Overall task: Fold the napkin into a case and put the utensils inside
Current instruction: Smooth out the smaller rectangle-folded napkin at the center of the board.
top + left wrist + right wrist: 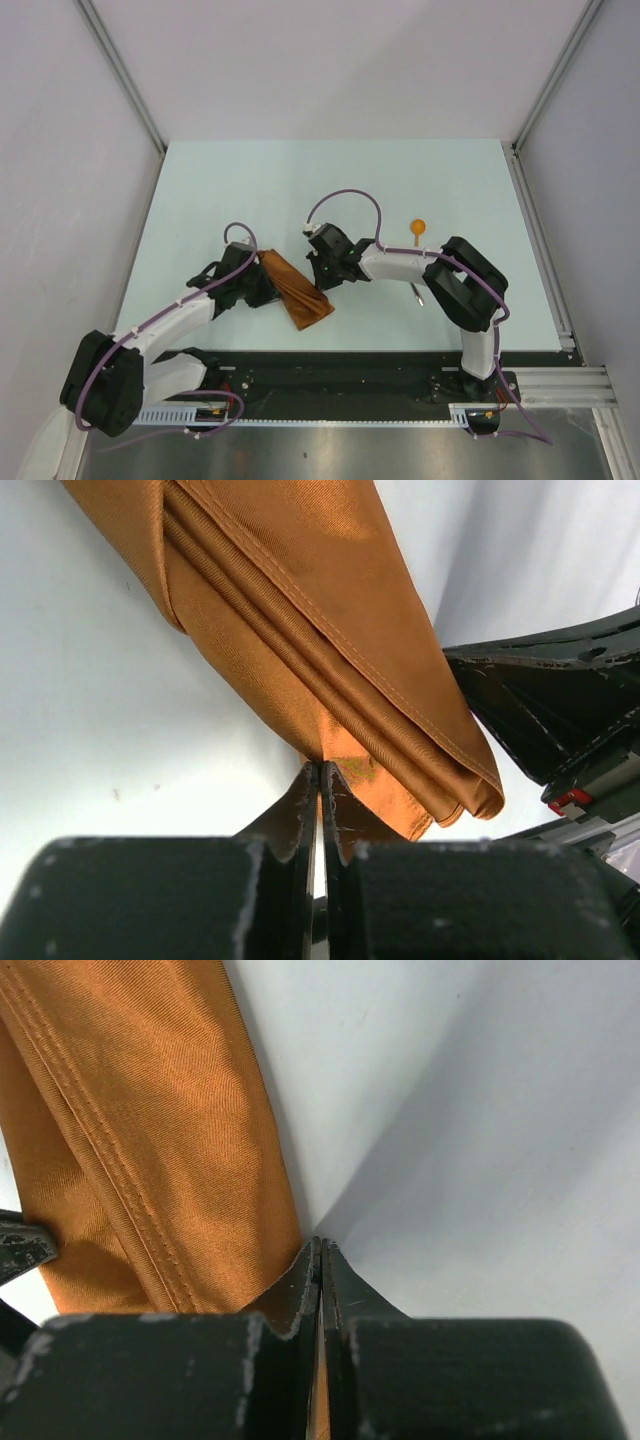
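Fingers [295, 815] of the left gripper [318, 770] are pressed together, with only a very thin slit between them. Their tips meet exactly on the near edge of the napkin [300, 630], and a small part of the cloth seems to be pinched there. On the right gripper [320, 1245] the fingers [352, 1295] are also closed. A line of orange cloth shows between them, so they are clamped on the napkin too.

The napkin is folded into a long narrow band of several layers. Its stitched hems run side by side along the length, and at one end the layers are stacked one on another. From above, the band lies diagonally over the table [250, 190], between the two grippers. The left gripper holds it from its left side and the right gripper from its right side, and both are touching it. I cannot tell if the band rests fully on the table or is a little lifted.

To the right of the napkin, behind the right arm [400, 265], a short thin metal piece shows, which I take for the fork [420, 293]. Most of it is hidden by the arm. The spoon [418, 232] lies farther back, also to the right of the napkin and well apart from it, with its round orange bowl at the far end. Neither utensil touches the napkin.
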Tool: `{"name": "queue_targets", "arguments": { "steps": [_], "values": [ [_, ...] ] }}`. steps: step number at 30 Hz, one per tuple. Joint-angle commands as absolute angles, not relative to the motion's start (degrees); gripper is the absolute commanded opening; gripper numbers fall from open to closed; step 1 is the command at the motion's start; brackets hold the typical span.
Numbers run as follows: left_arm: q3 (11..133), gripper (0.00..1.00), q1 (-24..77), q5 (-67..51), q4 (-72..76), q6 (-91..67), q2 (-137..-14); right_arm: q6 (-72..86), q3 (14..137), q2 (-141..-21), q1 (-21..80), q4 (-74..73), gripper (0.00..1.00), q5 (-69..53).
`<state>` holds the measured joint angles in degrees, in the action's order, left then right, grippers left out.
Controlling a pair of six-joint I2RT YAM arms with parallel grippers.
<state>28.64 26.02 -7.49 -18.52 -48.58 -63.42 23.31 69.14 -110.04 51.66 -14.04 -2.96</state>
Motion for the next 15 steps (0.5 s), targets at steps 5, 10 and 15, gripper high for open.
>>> {"name": "queue_targets", "arguments": {
  "steps": [5, 10, 15],
  "values": [
    [33.22, 0.26, 27.42, -3.78, -26.19, -48.35, -65.91, 21.89, 70.14, -110.13, 52.03, -17.31, 0.01, -1.05],
    [33.66, 0.52, 27.42, -4.75, -25.39, -46.67, -67.5, 21.62, 70.4, -109.95, 51.94, -17.58, 0.0, -1.41],
    [33.05, 0.22, 27.51, -5.53, -24.36, -46.4, -61.72, 21.62, 69.79, -109.6, 52.03, -17.67, 0.0, -2.29]
  ]
}}
